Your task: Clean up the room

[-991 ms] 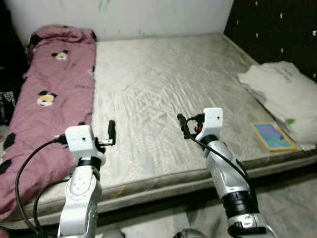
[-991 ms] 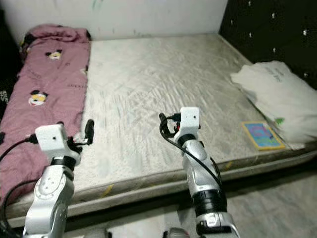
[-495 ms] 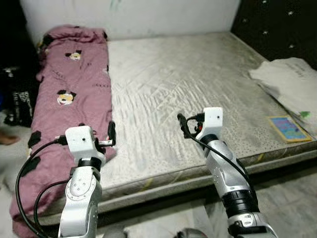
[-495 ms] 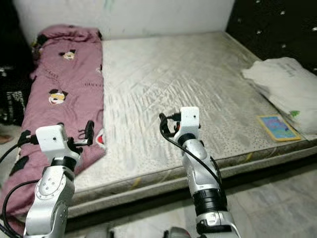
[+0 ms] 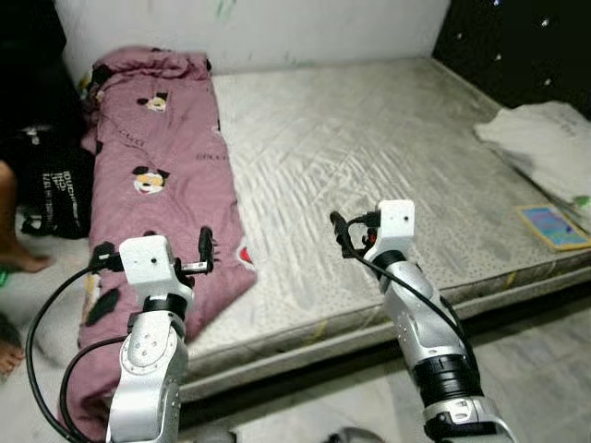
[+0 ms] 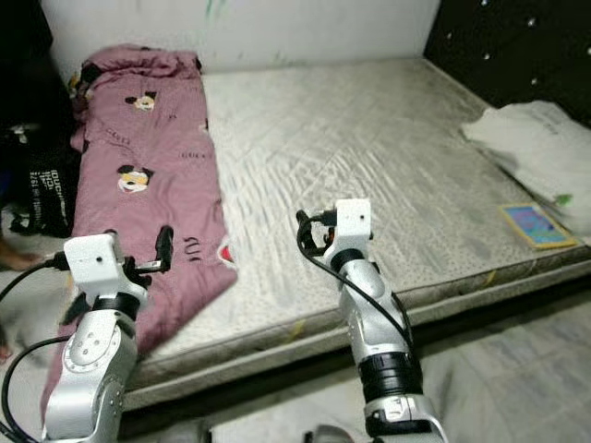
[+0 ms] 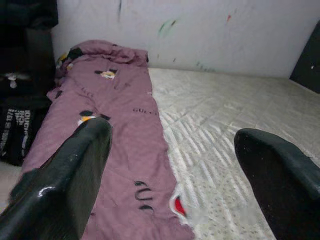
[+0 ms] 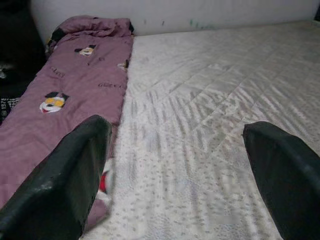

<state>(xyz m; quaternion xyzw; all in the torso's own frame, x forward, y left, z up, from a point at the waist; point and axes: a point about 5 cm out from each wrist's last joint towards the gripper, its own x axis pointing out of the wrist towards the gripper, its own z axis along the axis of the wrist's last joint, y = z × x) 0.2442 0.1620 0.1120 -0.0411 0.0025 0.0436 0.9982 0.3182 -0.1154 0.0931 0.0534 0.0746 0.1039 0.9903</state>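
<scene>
Grippers, two of them, are held up side by side in front of one bare mattress (image 5: 369, 157): the left gripper (image 5: 205, 251) hangs over the near edge of the one pink quilt (image 5: 166, 185), and the right gripper (image 5: 339, 234) hangs over the near middle of the mattress, well apart from the quilt. Both have their fingers spread wide with nothing between them; in the left wrist view the two black fingers (image 7: 65, 185) frame the quilt and the mattress beyond, and in the right wrist view the fingers (image 8: 60, 180) stand just as far apart. The quilt, printed with cartoon mouse faces, lies as a long strip down the left side of the mattress, bunched at the far end against the pale wall (image 5: 323, 28) and spilling off the near left corner toward the floor. It lies ahead of and below the left gripper, not touched by it, and off to the left of the right gripper. On the right side of the mattress sit one heap of white bedding (image 5: 545, 148) and one flat, colourful book (image 5: 557, 226) just beside it near the edge. One dark bag (image 5: 55, 189) with white lettering stands on the floor left of the bed, and a person's bare foot (image 5: 18, 263) shows beside it.
</scene>
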